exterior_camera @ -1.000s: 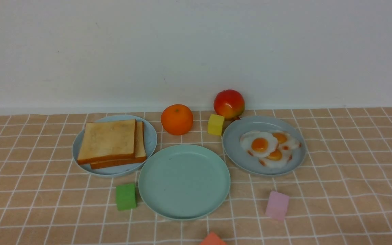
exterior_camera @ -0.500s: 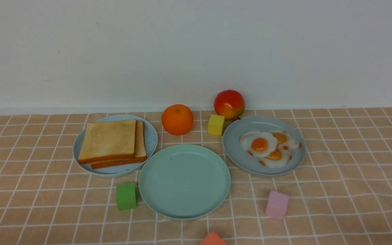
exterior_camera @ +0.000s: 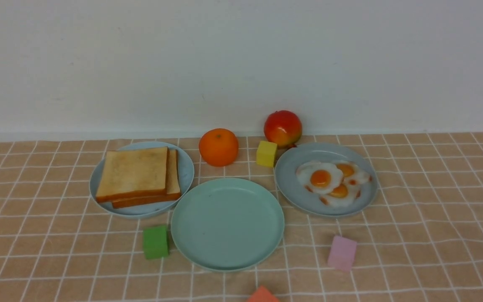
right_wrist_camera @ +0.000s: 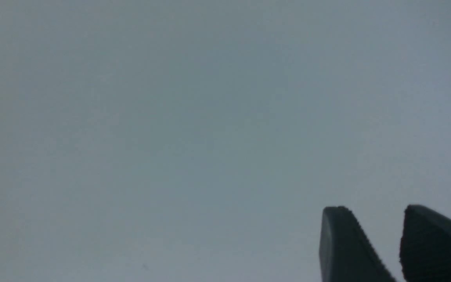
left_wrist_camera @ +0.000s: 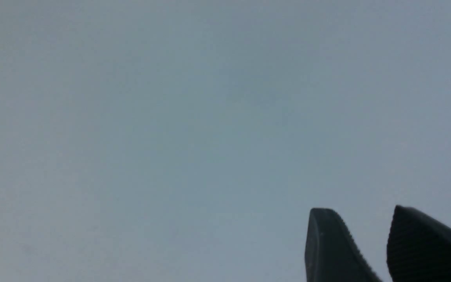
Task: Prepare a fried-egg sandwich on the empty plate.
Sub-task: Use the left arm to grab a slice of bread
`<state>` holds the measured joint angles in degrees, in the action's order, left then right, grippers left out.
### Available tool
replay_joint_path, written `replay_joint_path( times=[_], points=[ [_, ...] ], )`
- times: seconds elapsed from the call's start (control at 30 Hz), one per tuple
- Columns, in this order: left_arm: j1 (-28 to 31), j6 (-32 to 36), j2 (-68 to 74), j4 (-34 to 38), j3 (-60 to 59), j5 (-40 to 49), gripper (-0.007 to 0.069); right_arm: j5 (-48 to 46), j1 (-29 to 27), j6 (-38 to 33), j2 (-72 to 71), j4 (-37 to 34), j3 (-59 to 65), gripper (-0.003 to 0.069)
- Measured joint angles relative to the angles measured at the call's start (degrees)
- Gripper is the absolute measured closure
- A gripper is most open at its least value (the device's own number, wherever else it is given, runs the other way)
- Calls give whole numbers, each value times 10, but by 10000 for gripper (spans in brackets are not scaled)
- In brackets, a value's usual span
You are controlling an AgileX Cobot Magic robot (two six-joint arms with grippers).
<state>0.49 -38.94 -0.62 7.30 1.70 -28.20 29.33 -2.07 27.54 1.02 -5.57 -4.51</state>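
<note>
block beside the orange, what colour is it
The block is yellow, clearest in the front view.

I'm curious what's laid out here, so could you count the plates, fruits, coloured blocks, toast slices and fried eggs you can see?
Plates: 3
Fruits: 2
Coloured blocks: 4
Toast slices: 2
Fried eggs: 3
Total: 14

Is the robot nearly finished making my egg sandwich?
Nothing looks done: the green plate is bare. Nothing is in hand: the left gripper and right gripper are open and empty. Everything is left: two toast slices and an egg must come over from their plates.
</note>
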Motion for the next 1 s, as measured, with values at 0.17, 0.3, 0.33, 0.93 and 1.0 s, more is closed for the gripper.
replay_joint_path(
  times=[0.17, 0.3, 0.33, 0.93, 1.0],
  points=[
    [0, -9, 63, -73, 181, 50, 386, -58, 0, 74, 97, 13, -192, 419],
    [0, -15, 182, -127, 359, 151, 386, -139, 0, 83, 194, 107, -347, 419],
    [0, -15, 182, -129, 359, 159, 386, -145, 0, 83, 199, 114, -363, 419],
    [0, -13, 709, -104, 540, 635, 386, -562, 14, 112, 501, 250, -427, 419],
    [0, 13, 779, -57, 548, 642, 386, -566, 42, 102, 515, 207, -412, 419]
  ],
)
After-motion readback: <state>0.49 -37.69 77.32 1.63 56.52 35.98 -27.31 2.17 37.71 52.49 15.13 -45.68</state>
